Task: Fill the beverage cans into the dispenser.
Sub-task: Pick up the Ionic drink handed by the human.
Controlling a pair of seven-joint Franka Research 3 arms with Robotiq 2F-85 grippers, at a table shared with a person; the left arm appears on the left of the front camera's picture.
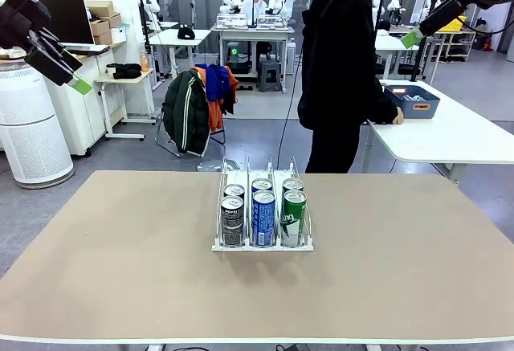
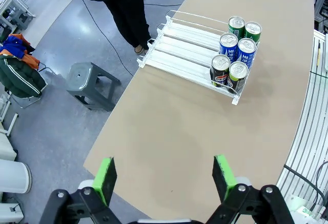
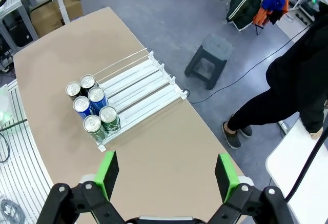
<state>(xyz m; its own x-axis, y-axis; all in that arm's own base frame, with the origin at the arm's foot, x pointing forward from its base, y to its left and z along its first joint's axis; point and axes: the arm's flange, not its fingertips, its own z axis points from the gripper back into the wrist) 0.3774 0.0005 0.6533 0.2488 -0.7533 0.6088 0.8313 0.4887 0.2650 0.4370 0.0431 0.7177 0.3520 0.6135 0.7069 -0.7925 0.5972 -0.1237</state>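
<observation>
Front view, hand [image 1: 397, 116] by tub [image 1: 411, 102], L wrist, 6 cans [image 2: 229, 45] in dispenser [image 2: 179, 50]

Two black-grey cans [image 1: 232, 221], two blue cans [image 1: 263, 216], two green cans [image 1: 294, 214], one dispenser [image 1: 261, 246]

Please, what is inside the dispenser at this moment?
The dispenser holds two black-grey cans, two blue cans and two green cans, one pair per lane, at its near end. The far lane parts are bare. From the front, each rear can's label is covered.
</observation>
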